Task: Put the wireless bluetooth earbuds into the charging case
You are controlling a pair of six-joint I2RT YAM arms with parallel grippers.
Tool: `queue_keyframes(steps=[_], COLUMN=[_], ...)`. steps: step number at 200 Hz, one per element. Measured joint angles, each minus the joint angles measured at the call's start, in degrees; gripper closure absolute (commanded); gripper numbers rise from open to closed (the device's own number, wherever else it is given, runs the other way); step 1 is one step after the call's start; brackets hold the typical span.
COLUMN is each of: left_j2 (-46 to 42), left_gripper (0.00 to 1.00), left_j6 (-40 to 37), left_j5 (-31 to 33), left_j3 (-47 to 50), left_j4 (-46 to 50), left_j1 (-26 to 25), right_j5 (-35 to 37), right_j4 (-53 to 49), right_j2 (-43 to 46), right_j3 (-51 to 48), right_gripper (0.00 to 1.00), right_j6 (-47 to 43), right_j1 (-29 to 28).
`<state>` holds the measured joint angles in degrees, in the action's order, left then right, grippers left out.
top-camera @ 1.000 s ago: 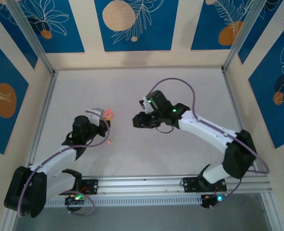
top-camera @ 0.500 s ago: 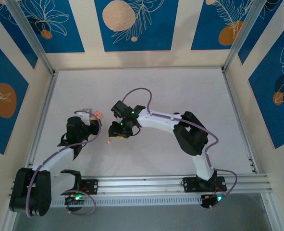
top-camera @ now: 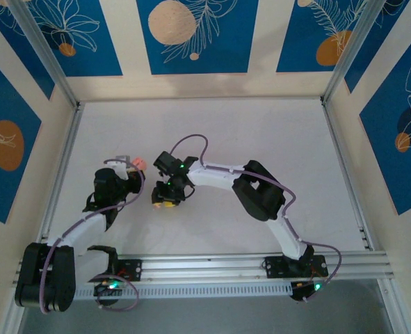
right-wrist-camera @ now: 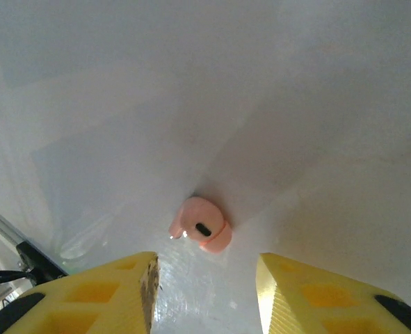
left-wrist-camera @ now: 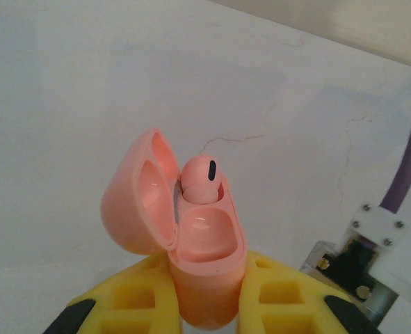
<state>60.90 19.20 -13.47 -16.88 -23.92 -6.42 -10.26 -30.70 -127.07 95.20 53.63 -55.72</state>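
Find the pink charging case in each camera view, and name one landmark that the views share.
Top external: the charging case is a pink spot left of centre, at the left gripper's tip.
Left wrist: low centre, lid open leftward, a seated earbud inside, clamped between yellow fingers.
Right wrist: this view faces a loose earbud on the table, ahead of the right gripper.
Shared landmark: the white table.

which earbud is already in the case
The earbud sitting in the far slot of the open pink case, which the left gripper holds. The other earbud lies loose on the table ahead of the open right gripper.
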Motion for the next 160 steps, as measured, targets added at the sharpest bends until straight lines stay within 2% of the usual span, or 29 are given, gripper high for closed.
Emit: queue_keyframes(steps=[118,160], left_j2=[-2.80,-3.50], left_gripper=[0.86,0.86], left_j6=[0.00,0.00], left_j5=[0.00,0.00], left_j3=[0.35,0.35], left_j4=[-0.09,-0.09], left_j1=[0.31,0.31], right_j5=[0.24,2.67], right_j4=[-2.23,-3.93], right_j2=[-3.65,-3.69], right_j3=[4.33,4.96], right_gripper=[0.70,0.75], right_j6=[-1.14,-3.21], right_j1=[-0.20,-0.59])
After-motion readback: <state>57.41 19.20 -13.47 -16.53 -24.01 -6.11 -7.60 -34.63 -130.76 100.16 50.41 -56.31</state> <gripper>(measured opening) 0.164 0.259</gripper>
